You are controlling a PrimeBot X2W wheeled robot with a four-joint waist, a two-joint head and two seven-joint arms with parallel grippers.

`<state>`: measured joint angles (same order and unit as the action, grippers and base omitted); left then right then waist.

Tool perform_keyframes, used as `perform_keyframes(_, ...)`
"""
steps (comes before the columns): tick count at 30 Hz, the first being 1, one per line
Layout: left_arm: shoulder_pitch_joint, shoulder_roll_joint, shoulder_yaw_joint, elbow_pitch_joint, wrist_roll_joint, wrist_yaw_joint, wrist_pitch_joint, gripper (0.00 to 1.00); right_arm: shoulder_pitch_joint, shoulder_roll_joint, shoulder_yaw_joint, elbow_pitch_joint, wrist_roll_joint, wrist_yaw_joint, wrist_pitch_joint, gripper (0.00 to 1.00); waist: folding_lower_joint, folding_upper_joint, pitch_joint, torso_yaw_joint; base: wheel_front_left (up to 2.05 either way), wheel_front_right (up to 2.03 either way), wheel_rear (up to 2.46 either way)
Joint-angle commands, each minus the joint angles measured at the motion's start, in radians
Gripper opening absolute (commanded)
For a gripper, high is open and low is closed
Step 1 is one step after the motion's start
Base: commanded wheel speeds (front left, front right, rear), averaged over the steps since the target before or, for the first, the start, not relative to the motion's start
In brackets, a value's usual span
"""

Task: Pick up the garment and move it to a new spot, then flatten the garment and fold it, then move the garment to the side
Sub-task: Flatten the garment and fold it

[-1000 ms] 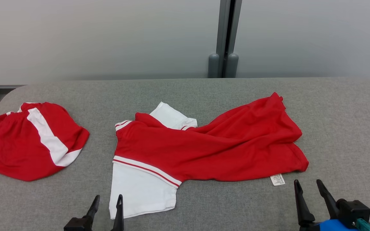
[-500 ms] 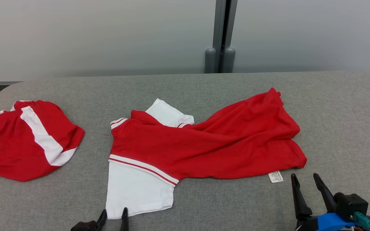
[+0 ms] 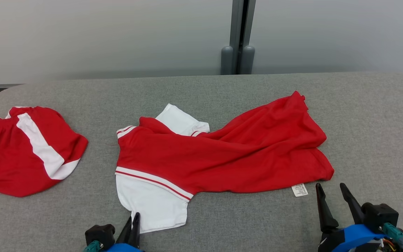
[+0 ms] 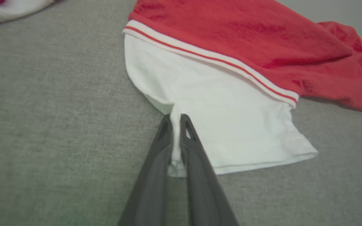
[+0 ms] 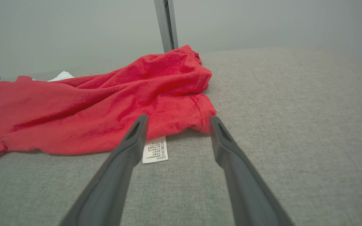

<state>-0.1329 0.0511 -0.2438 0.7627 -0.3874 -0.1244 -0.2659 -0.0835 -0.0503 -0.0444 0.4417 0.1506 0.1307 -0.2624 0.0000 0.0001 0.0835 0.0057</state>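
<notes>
**A Pinch on the White Sleeve**

The red and white garment (image 3: 222, 154) lay in the middle of the grey table (image 3: 380, 115). It was bunched and wrinkly, not flat. Its white sleeve (image 3: 152, 203) pointed toward the robot.

The left gripper (image 3: 134, 216) had its two fingers squeezed together on the near corner of that sleeve. A little fold of white cloth was pinched between them. The right gripper (image 3: 330, 186) sat just beside the red hem at the other end, near the small white label (image 3: 299, 190). Its fingers were wide apart and held nothing. Another red and white garment (image 3: 23, 150) lay well apart, on the left side of the table.

The garment looked thin, soft and light. It would likely flop and hang down when lifted, and stretch a bit when pulled. With a hold on one corner only, the rest would probably drag and twist.

A good spot for the right gripper seemed to be the red hem corner close to it. The stitched edge there looked thicker and easier to grip. The label looked like a poor place to grab. The cloth would not break, but a small pinch could slip out.
</notes>
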Motion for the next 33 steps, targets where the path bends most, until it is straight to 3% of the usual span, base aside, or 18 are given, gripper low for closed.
perform_keyframes(1, -0.015, -0.001, -0.004, -0.002, -0.003, -0.01, 0.003, 0.0, -0.016, 0.0, -0.004, 0.007, -0.006, 0.0, -0.003, 1.0, 0.0, -0.0001, 0.002, 0.001, 0.0, 0.0, 0.0)
perform_keyframes(21, -0.012, 0.0, -0.007, -0.184, 0.03, -0.006, 0.002, 0.0, -0.266, -0.051, -0.122, 0.401, -0.005, 0.0, -0.004, 1.0, 0.0, -0.0001, 0.057, 0.084, 0.0, 0.0, 0.0)
perform_keyframes(29, -0.007, 0.0, -0.019, -0.208, 0.031, -0.006, 0.002, 0.0, -0.289, -0.017, -0.096, 0.467, 0.07, 0.0, -0.001, 1.0, 0.0, -0.0001, 0.065, 0.095, 0.0, 0.0, 0.0)
perform_keyframes(30, -0.007, 0.0, -0.019, -0.21, 0.031, -0.006, 0.002, 0.0, -0.291, -0.014, -0.087, 0.466, 0.084, 0.0, -0.001, 0.64, 0.0, -0.0001, 0.066, 0.096, 0.0, 0.0, 0.0)
perform_keyframes(32, -0.009, 0.0, -0.021, -0.213, 0.031, -0.006, 0.001, 0.0, -0.293, -0.008, -0.067, 0.47, 0.11, 0.0, 0.0, 0.0, 0.0, -0.0001, 0.068, 0.096, 0.0, 0.0, 0.0)
perform_keyframes(33, -0.01, 0.0, -0.021, -0.214, 0.031, -0.006, 0.001, 0.0, -0.297, -0.006, -0.061, 0.463, 0.122, 0.0, 0.0, 0.0, 0.0, -0.0001, 0.068, 0.095, 0.0, 0.0, 0.0)
